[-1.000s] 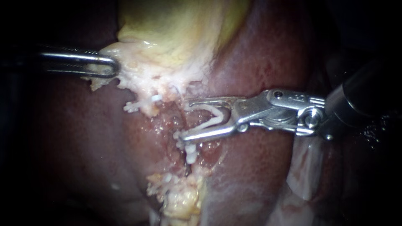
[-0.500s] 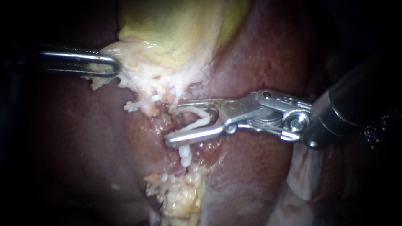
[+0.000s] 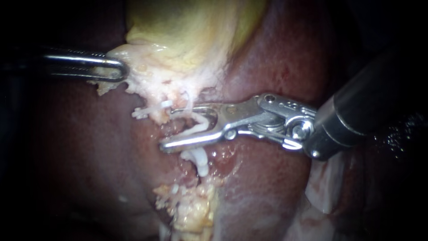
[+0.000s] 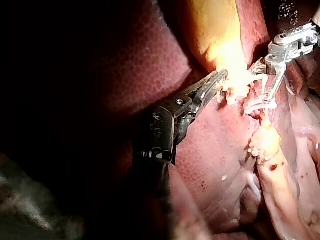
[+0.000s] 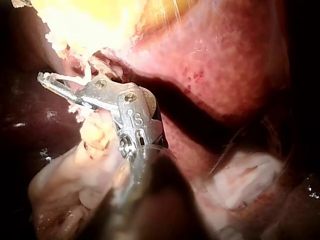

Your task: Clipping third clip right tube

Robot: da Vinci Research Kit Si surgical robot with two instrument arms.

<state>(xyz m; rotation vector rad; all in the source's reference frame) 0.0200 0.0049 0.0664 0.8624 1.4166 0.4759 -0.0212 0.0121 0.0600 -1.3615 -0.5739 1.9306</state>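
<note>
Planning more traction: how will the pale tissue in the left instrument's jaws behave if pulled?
Probably soft and floppy: the pale tissue looks ragged, drawn toward the left instrument. Likely fragile: its frayed edge could tear. Wet sheen suggests slipperiness.

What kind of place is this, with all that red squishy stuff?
Probably a surgery practice setup, seen up close: dark red liver, a yellow-white gallbladder gripped by the slim steel left instrument, and the steel right instrument holding a white clip in its jaws.
</note>
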